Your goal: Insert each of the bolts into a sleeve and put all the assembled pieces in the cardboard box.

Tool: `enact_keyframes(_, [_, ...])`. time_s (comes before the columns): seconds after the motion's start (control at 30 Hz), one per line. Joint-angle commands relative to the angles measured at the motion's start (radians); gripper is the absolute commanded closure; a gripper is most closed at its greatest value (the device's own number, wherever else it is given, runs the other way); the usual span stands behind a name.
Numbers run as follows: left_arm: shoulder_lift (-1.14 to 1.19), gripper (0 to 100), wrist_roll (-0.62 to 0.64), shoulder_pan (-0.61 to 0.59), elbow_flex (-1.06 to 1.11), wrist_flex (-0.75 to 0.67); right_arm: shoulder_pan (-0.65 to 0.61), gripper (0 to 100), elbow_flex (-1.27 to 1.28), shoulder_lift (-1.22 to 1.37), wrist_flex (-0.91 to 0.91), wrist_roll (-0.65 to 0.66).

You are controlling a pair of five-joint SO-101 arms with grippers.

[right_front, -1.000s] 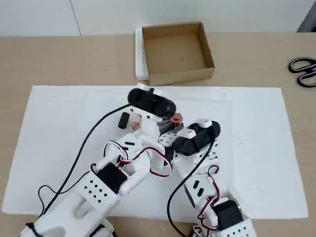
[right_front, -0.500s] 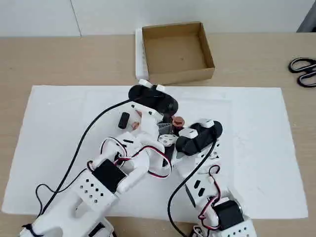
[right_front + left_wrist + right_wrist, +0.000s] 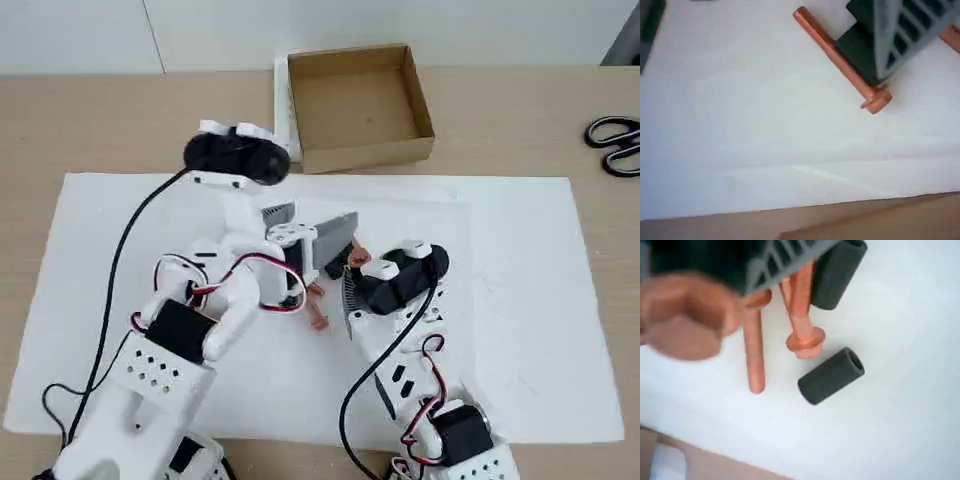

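My right gripper (image 3: 352, 272) sits mid-sheet, shut on a copper bolt (image 3: 358, 258) whose head looms close in the right wrist view (image 3: 685, 320). Beneath it lie two loose bolts (image 3: 754, 355) (image 3: 801, 315) and two black sleeves (image 3: 832, 375) (image 3: 837, 275) on the paper. My left gripper (image 3: 318, 232) hangs open just to the left of the right one, holding nothing. A bolt (image 3: 840, 55) lies on the paper under it, beside a grey ribbed finger (image 3: 900, 30). Another bolt (image 3: 318, 312) lies in front of the left arm. The cardboard box (image 3: 365, 155) stands open at the back.
A white paper sheet (image 3: 520, 300) covers the work area on the wooden table. A white strip (image 3: 285, 110) lies against the box's left side. Scissors (image 3: 615, 145) rest at the far right edge. The sheet's right half is bare.
The left arm has swung left and back, away from the right gripper, and its jaws have spread open. The right gripper has stayed put with its bolt.
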Motion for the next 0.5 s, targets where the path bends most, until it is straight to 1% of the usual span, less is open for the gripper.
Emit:
enact_keyframes(0.0, [-0.021, 72, 0.002, -0.124, -0.051, 0.003, 0.044, 99.5, -0.057, -0.021, -0.001, -0.005])
enact_keyframes(0.1, [-0.020, 72, 0.002, -0.265, -0.048, 0.003, 0.117, 99.5, -0.143, -0.007, -0.010, -0.002])
enact_keyframes(0.23, [-0.020, 72, -0.014, -0.394, -0.054, 0.028, 0.130, 99.5, -0.269, 0.090, -0.019, 0.043])
enact_keyframes(0.33, [-0.020, 72, -0.066, -0.439, -0.062, 0.121, 0.165, 99.5, -0.417, 0.300, -0.120, 0.048])
enact_keyframes(0.47, [-0.020, 72, -0.137, -0.500, -0.062, 0.218, 0.214, 99.5, -0.690, 0.723, -0.259, 0.049])
